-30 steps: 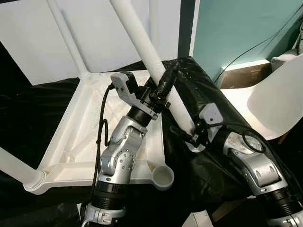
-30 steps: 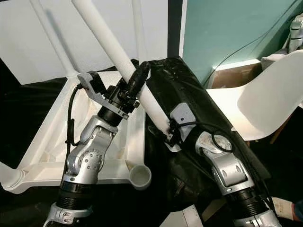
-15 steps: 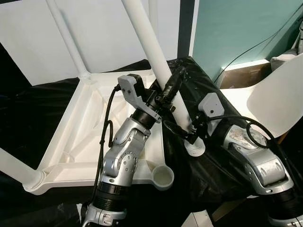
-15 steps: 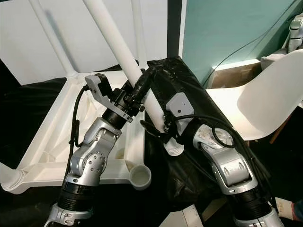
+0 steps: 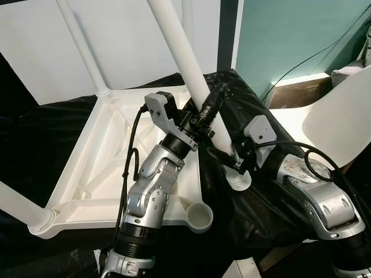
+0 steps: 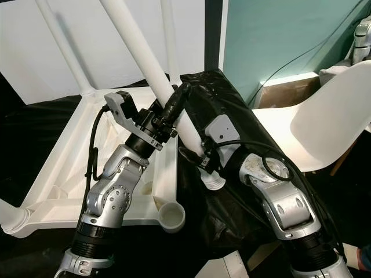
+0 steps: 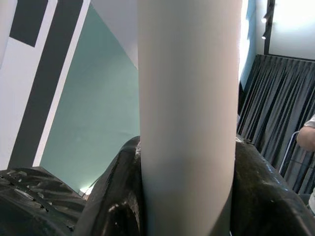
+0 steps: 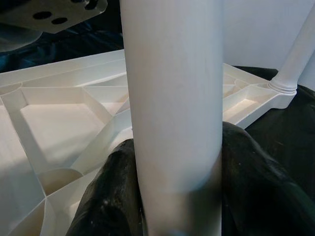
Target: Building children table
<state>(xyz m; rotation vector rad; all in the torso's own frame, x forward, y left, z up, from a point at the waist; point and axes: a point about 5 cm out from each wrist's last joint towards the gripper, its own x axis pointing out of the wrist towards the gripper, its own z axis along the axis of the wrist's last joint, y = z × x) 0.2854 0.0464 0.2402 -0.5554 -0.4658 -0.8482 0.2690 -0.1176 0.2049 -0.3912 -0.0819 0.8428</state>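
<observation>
I have both grippers, left (image 5: 210, 110) and right (image 5: 227, 161), clamped on the leg (image 5: 191, 81), its end just beside the empty socket (image 5: 200, 216) of the upturned tabletop (image 5: 87, 174); I'd swing it upright over the socket before pressing down.

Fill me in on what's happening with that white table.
The robot is putting a leg on an upturned white tabletop that lies on black sheeting. Both pincers are shut on one loose white leg, which is tilted: the left pincer grips it higher up, the right pincer near its ribbed lower end. That end hangs over the sheeting, beside the tabletop's open corner socket, not yet in it. Other legs already stand in their corners.
</observation>
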